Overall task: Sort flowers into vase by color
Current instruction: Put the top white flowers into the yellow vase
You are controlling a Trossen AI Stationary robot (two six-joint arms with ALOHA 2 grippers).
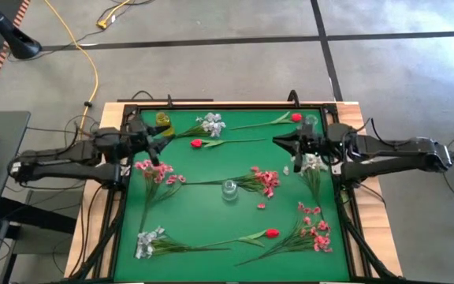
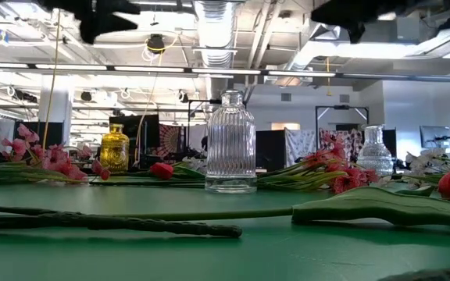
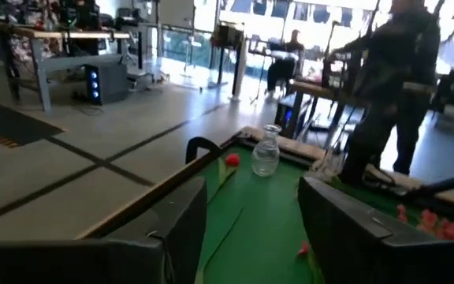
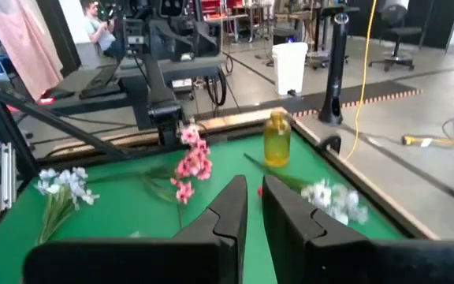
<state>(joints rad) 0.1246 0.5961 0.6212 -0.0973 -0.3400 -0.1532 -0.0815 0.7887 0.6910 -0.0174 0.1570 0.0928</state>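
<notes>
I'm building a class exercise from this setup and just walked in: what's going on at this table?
Two robot arms are sorting artificial flowers into vases by color. No flower stands in the clear vase mid-table; pink sprays, red buds and whitish clusters lie across the green table. A yellow vase stands at the far left, near the left gripper, which is open and holds nothing. The right gripper is nearly shut, also empty.

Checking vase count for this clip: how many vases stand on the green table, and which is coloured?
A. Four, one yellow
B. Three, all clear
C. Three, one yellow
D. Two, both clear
C: the high view shows a yellow vase, a centre clear vase and a second clear vase.
</notes>
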